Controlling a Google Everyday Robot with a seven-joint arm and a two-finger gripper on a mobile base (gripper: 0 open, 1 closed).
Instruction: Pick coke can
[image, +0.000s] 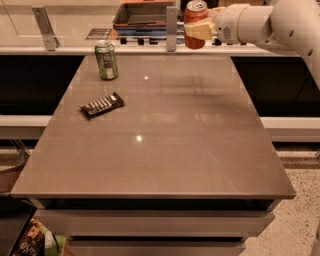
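Observation:
The coke can (194, 16), red with a silver top, hangs upright in the air above the table's far edge, near the top of the camera view. My gripper (199, 30) comes in from the right on a white arm and is shut on the can's middle. The can is well clear of the table top.
A green can (106, 60) stands at the table's far left. A dark candy bar wrapper (102, 105) lies flat in front of it. The brown table (165, 150) has a counter with a tray (145, 15) and metal posts behind it.

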